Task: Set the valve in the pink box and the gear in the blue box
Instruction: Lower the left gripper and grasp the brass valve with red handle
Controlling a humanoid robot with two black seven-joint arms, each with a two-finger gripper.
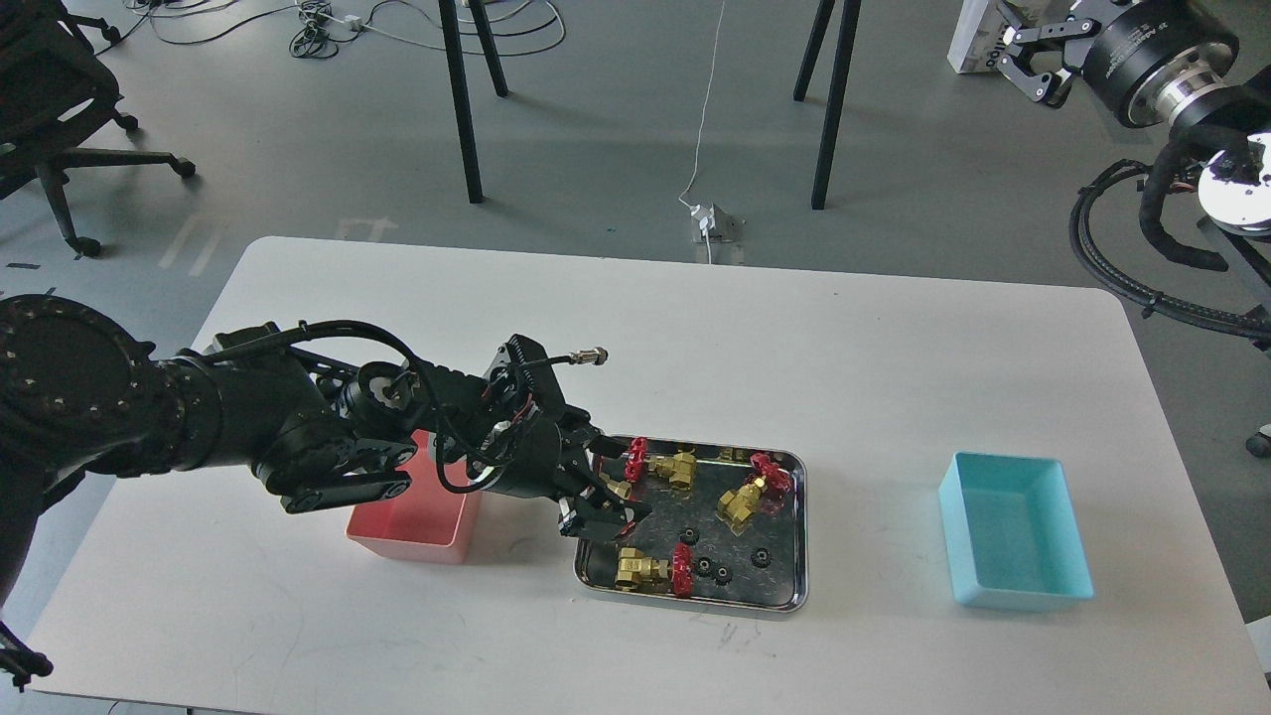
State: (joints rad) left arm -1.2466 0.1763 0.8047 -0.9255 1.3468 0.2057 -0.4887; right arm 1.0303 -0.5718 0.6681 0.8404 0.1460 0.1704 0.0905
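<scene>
Several brass valves with red handwheels lie in a shiny steel tray (800,526): one at the back left (667,467), one at the back right (743,500), one at the front (640,569). Another valve (618,489) lies between the fingers of my left gripper (604,494), which is low over the tray's left end, open around it. Several black gears (704,566) lie at the tray's front middle. The pink box (412,521) stands left of the tray, partly under my left arm. The blue box (1013,541) stands at the right. My right gripper (1025,52) is open, high at the top right.
The white table (695,338) has its rounded front edge near the bottom of the view. Black hoses (1142,268) hang from my right arm. Table legs (462,99), a power strip (717,223) and an office chair (60,109) are on the floor beyond.
</scene>
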